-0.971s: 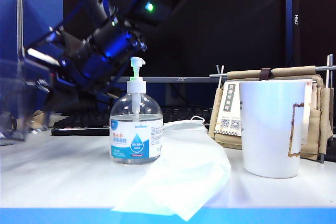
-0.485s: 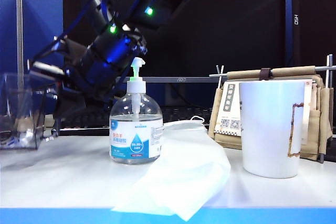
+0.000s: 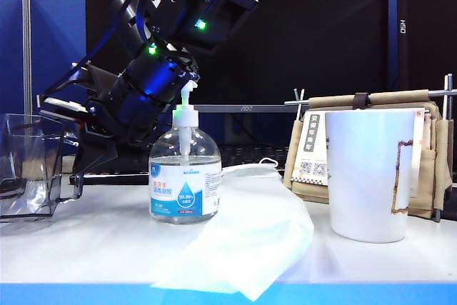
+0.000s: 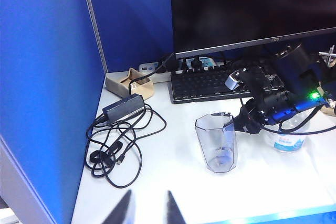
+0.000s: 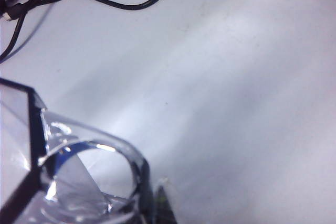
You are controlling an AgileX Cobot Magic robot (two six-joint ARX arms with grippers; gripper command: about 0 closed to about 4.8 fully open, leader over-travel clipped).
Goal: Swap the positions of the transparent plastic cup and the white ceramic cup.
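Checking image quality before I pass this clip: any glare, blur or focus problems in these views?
Exterior view: sharp; the dark right gripper shows green and blue lights, and the transparent plastic cup is cut by the frame edge. Left wrist view: clear and evenly lit; left gripper tips blurred. Right wrist view: cup too close, out of focus, with glare on the table.

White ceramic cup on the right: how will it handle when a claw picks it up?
The white ceramic cup looks glossy, so probably slippery. It is tall and tapers to a narrower base, so a high push may tip it. Being large ceramic, it is likely heavy and breakable.
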